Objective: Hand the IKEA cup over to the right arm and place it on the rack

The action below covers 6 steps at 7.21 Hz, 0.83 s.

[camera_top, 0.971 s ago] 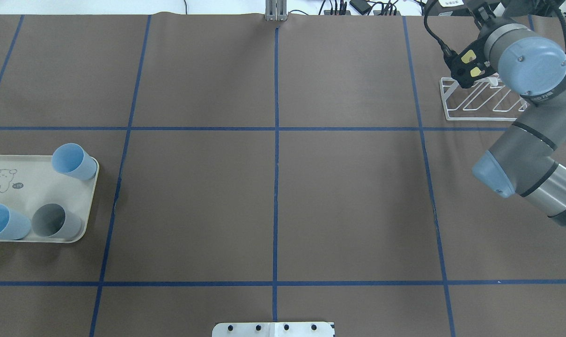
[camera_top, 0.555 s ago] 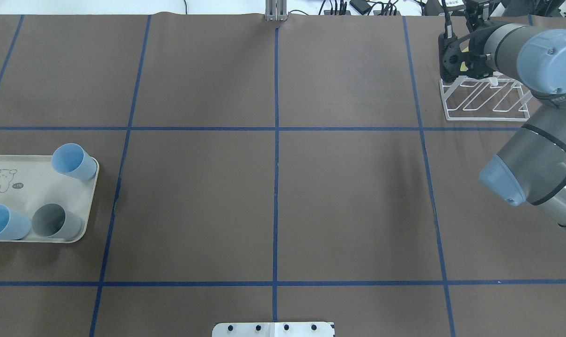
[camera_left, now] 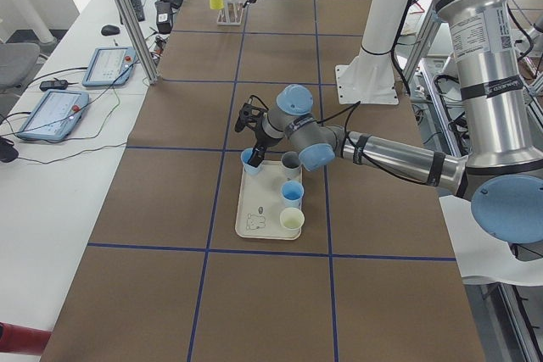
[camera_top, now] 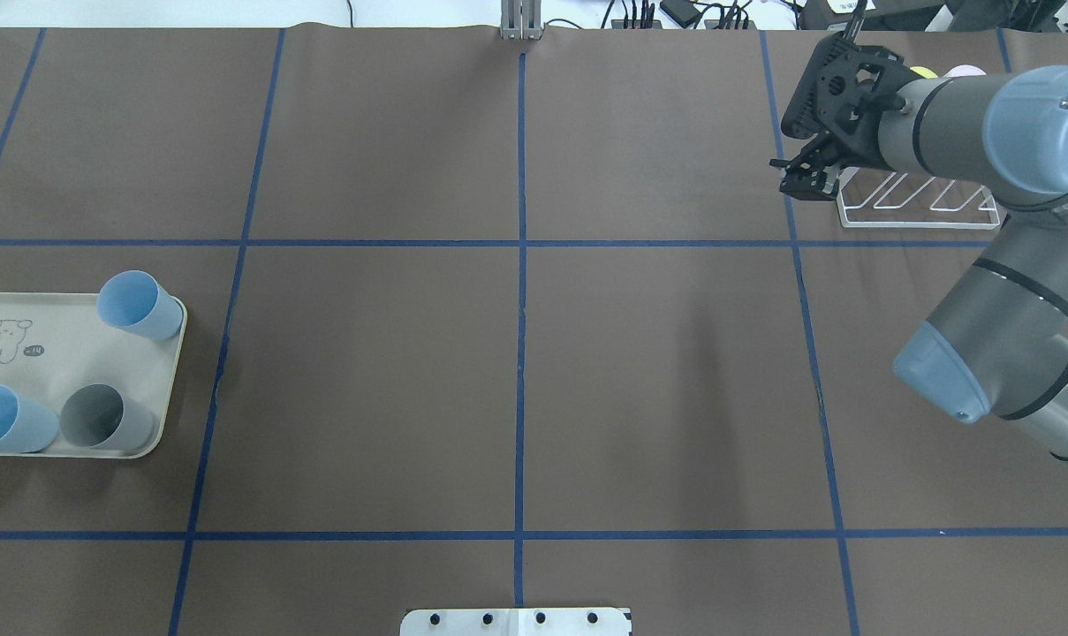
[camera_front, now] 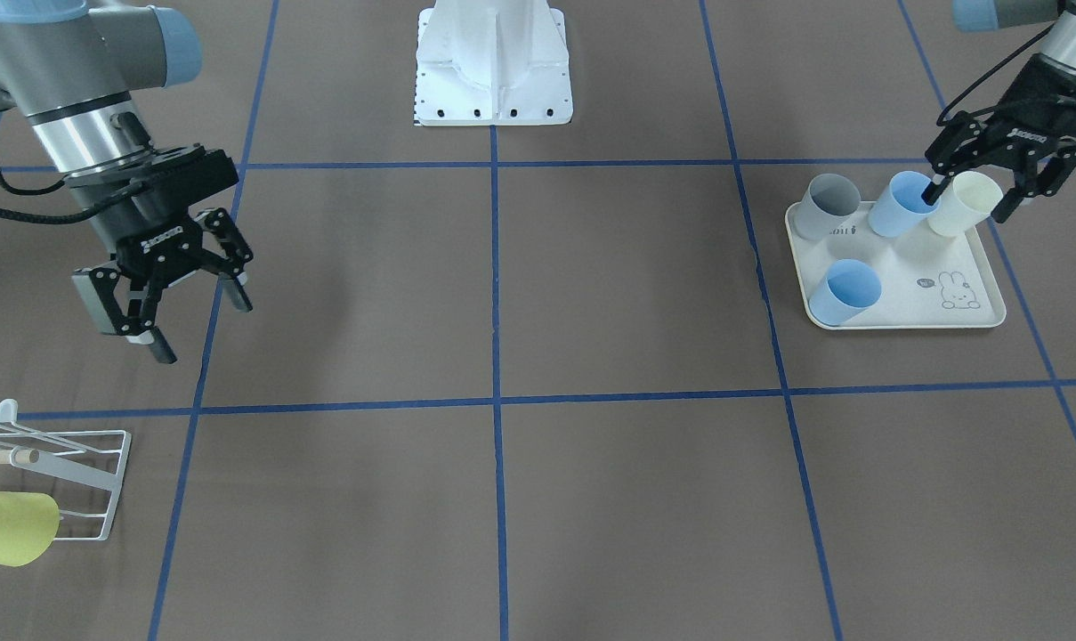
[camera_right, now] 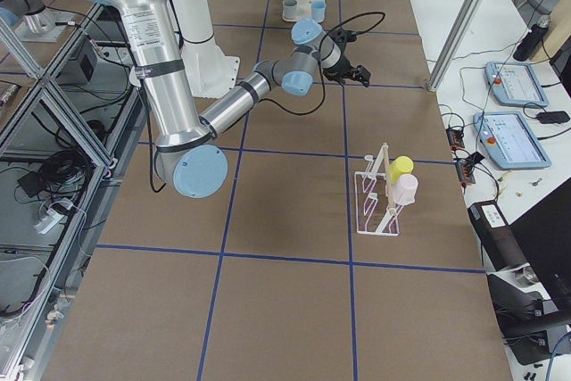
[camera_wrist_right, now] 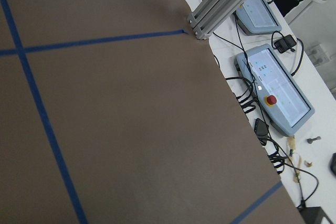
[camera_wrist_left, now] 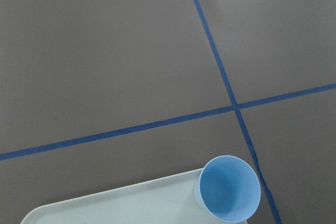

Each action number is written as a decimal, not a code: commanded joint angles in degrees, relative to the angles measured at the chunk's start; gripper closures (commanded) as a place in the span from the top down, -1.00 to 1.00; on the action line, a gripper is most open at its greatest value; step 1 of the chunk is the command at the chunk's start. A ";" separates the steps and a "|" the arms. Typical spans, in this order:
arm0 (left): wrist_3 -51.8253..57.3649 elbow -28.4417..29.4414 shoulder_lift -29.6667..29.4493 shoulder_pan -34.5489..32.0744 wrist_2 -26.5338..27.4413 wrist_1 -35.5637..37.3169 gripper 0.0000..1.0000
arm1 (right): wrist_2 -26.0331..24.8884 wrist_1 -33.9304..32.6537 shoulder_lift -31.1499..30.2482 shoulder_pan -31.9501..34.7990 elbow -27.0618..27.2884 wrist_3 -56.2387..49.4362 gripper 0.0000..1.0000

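Right gripper (camera_front: 204,331) moved off rack (camera_top: 922,199), now beside it, jaws apart, empty. Left gripper (camera_front: 967,206) jaws apart, raised near tray (camera_front: 902,307).

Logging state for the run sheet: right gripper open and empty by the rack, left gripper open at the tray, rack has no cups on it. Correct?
One thing is off: the rack is not bare. The exterior right view shows a yellow-green cup and a pink cup on it. The rest holds: right gripper open and empty by the rack, left gripper open at the tray.
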 commanded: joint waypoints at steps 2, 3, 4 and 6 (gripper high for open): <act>-8.67 9.61 -3.72 7.73 8.07 -7.25 1.00 | 0.36 -0.05 1.32 -4.55 0.97 9.35 0.98; -8.67 11.56 -4.61 7.73 8.25 -7.62 0.98 | 0.36 -0.05 1.32 -5.08 1.05 9.35 0.98; -9.11 12.80 -5.49 7.73 9.12 -7.62 0.83 | 0.36 -0.05 1.24 -5.52 0.97 9.35 0.98; -11.65 13.69 -6.55 7.91 10.71 -7.62 0.48 | 0.36 0.03 1.15 -6.05 0.97 9.35 0.98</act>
